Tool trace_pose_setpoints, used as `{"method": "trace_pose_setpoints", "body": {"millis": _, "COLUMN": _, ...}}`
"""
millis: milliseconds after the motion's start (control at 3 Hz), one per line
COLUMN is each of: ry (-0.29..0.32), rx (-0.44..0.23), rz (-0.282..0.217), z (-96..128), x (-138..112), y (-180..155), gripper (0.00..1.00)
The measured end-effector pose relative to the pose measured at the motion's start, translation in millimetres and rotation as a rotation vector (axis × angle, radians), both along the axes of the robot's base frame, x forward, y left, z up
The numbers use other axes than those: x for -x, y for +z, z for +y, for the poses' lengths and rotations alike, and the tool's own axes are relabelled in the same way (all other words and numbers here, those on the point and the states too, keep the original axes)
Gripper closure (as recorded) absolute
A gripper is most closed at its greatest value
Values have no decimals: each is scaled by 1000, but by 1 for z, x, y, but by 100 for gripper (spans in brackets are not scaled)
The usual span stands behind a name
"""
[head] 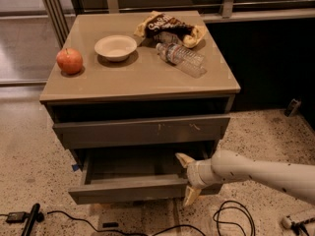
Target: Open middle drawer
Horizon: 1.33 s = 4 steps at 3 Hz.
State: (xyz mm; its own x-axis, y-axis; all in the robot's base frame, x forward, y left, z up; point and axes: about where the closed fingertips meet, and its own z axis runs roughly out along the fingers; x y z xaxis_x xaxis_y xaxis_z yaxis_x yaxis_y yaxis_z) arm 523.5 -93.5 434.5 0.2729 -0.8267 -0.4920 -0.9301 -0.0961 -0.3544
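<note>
One relation governs the coming move. The middle drawer (123, 190) lies to the left of the gripper (184, 181), and its long axis runs left to right across the cabinet (147, 80), square to the line of pull.

Left of the gripper, the drawer's plain front stretches away toward the cabinet's far side. The drawer stands partly out, and its smooth grey floor shows behind the front. Above and left of the gripper, the scratched front (142, 130) sits closed.

At the gripper, the fingers are spread and released. One tip rises over the drawer's inside, just above the front's top edge, and the other hangs below the front's lower edge. The right end of the front lies between them. Firm contact cannot be confirmed.

Right of the gripper, the arm (261, 173) runs low toward the frame's edge.

Judgement: opening is well advanced. Any further pull should go straight outward, across the long axis. The gripper sits far off-centre, so the drawer may skew on its runners.
</note>
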Motion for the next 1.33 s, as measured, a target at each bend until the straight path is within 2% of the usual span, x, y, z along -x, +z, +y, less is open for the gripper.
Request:
{"method": "trace_pose_setpoints", "body": {"millis": 667, "ry": -7, "rx": -11, "rz": 29, "z": -4, "x": -1, "y": -12, "gripper": 0}}
{"method": "trace_pose_setpoints", "body": {"millis": 1000, "ry": -25, "rx": -26, "rz": 76, "z": -12, "x": 1, "y": -39, "gripper": 0}}
{"method": "trace_pose_setpoints", "body": {"millis": 1333, "ry": -25, "rx": -27, "rz": 77, "z": -12, "x": 1, "y": -40, "gripper": 0}}
